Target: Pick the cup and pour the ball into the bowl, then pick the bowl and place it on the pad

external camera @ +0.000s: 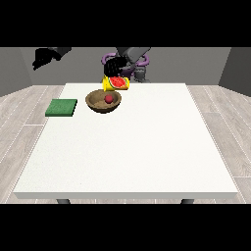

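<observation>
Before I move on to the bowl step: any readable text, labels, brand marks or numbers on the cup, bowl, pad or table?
None: no readable text anywhere in the front view.
Yellow cup, tilted above the bowl in the hand: plain, red inside, no label.
Brown bowl with the red ball in it: no marks.
Green pad: plain.
White table: no print or numbers.

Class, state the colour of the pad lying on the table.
Green; the pad shows in the front view, beside the bowl.
</observation>
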